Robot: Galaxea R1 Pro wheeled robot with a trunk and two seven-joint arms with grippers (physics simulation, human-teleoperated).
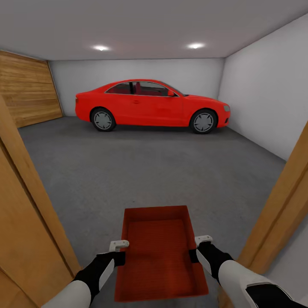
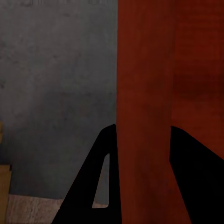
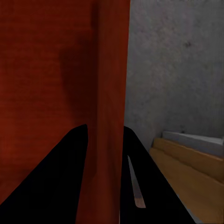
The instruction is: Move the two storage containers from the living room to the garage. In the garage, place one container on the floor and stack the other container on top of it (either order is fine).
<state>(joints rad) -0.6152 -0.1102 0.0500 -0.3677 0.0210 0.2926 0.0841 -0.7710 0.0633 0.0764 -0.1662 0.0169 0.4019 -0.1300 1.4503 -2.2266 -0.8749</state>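
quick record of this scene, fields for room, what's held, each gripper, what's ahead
room: garage doorway, wooden door panels on both sides
held: one red-orange storage container, open top up, carried above the concrete floor
left gripper: shut on the container's left wall
right gripper: shut on the container's right wall
ahead: red car parked side-on by the far white wall
second container: not seen

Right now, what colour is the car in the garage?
Bright red car, with grey wheels; the head view shows it best.
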